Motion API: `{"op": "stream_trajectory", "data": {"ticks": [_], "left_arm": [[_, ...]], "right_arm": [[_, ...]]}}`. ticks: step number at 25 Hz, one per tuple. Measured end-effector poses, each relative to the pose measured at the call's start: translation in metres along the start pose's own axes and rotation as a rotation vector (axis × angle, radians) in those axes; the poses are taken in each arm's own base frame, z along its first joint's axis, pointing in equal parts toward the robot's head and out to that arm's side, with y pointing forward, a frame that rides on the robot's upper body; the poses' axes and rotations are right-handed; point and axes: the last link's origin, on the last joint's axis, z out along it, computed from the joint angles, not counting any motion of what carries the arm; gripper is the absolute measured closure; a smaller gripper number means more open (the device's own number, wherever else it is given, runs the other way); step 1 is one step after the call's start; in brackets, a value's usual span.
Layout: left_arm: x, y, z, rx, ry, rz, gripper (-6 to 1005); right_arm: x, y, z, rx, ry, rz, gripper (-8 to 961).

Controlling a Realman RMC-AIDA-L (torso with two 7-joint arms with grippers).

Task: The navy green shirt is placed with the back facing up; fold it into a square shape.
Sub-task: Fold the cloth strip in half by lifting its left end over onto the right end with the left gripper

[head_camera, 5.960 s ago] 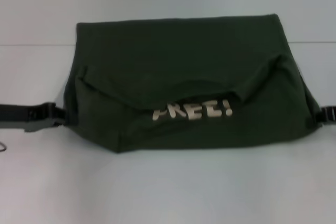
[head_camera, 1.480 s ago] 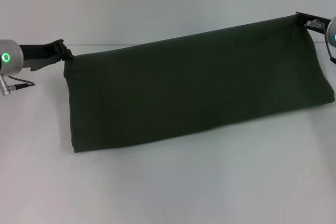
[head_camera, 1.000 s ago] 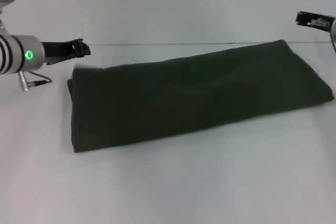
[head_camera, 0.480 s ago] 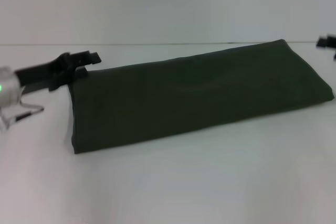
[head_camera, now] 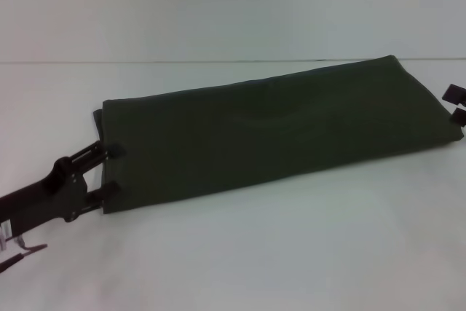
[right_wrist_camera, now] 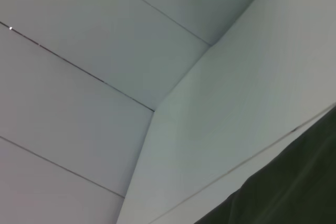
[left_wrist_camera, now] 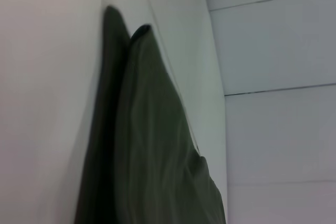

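While the navy green shirt [head_camera: 277, 132] lies flat on the white table [head_camera: 291, 253] as a long band, plain side up, running from the robot's left near side to its far right, it is a strip and not a square, so a crosswise fold looks like the job now. And there's the left gripper [head_camera: 106, 172] down at the band's short left end, jaws parted, 1 finger by the middle of that end and 1 by the lower corner, both at the cloth's edge but not closed on it as far as I can tell. Over at the far right end, the right gripper [head_camera: 456, 103] just pokes in at the frame's edge beside the shirt; it's open.

To do this well, I'd say the left jaws need to catch every layer at that end, since the left wrist view shows the stacked edges [left_wrist_camera: 123, 61] slightly offset. Lift just enough to clear the table, carry the end over toward the right, and land edge on edge. A shallow pinch could let the lower layers slip and skew the square.
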Motion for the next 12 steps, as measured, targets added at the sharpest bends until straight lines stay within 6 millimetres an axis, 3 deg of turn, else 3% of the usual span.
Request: {"op": "stream_trajectory", "data": {"ticks": [3, 9, 12], "left_arm": [[-0.006, -0.005, -0.001, -0.001, 0.009, -0.044, 78], [-0.006, -0.014, -0.009, 0.02, 0.051, -0.107, 77], [-0.004, -0.013, -0.001, 0.029, 0.063, -0.101, 77]], "right_arm": [[0.0, 0.003, 0.007, -0.011, 0.008, -0.013, 100], [-0.001, 0.005, 0.013, -0.013, 0.013, -0.025, 99], [0.002, 0.002, 0.014, -0.003, 0.014, -0.024, 100]]}}
